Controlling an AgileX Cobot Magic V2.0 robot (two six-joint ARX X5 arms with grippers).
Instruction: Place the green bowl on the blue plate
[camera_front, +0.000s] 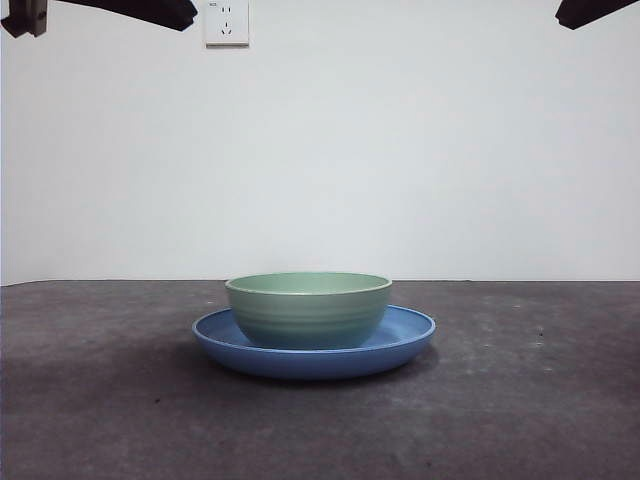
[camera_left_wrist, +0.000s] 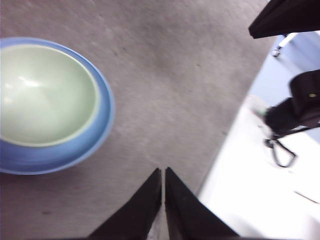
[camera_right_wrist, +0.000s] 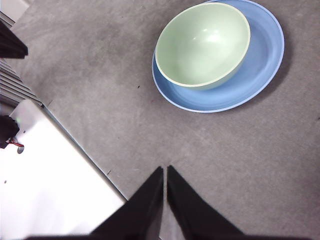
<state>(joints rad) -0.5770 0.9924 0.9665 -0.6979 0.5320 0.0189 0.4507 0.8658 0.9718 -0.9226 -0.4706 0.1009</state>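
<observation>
The green bowl (camera_front: 308, 309) stands upright on the blue plate (camera_front: 405, 338) at the middle of the table. Both wrist views show the same: green bowl (camera_left_wrist: 45, 92) inside the blue plate (camera_left_wrist: 75, 150), and green bowl (camera_right_wrist: 202, 44) resting toward one side of the blue plate (camera_right_wrist: 250, 82). My left gripper (camera_left_wrist: 163, 172) is shut, holds nothing, and hovers high over bare table away from the plate. My right gripper (camera_right_wrist: 165, 170) is also shut and empty, raised well clear of the dishes. In the front view the arms show only as dark tips at the top corners.
The table (camera_front: 100, 400) is dark grey and felt-like, with its edge (camera_right_wrist: 80, 150) near both grippers. A wall socket (camera_front: 226, 22) sits on the white wall behind.
</observation>
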